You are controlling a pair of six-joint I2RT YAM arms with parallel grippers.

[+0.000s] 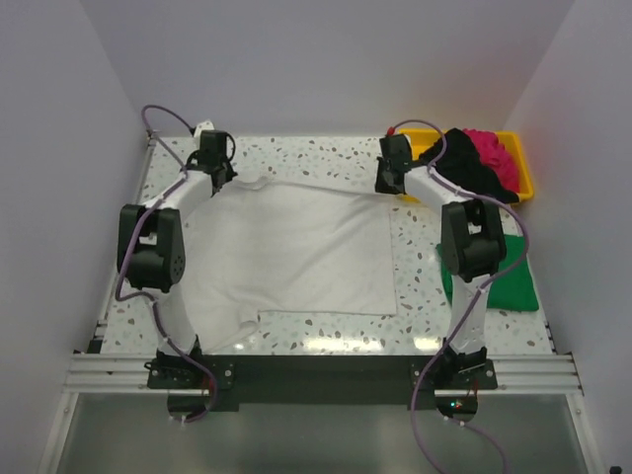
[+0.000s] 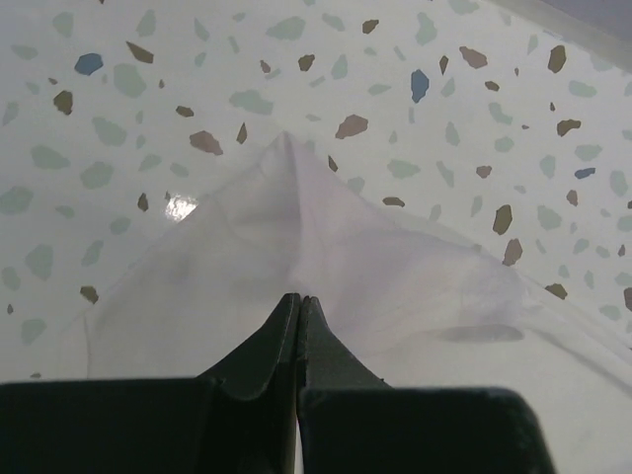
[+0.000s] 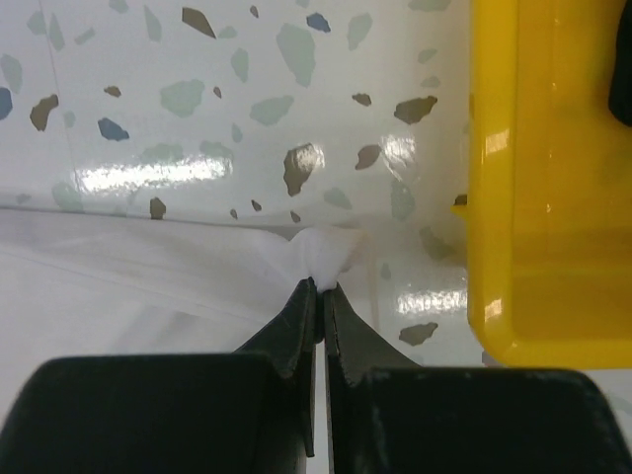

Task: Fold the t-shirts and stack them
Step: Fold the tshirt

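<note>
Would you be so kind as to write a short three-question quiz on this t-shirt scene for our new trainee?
1. True or false: the left gripper and the right gripper are both shut on the far edge of the white t-shirt.
2. Where does the green t-shirt lie? A: draped over the left arm. B: on the table by the right arm. C: on top of the white t-shirt.
3. Fill in the missing word: the black t-shirt and the magenta-pink t-shirt lie together in the yellow ____.

Key: 1 true; 2 B; 3 tray.
</note>
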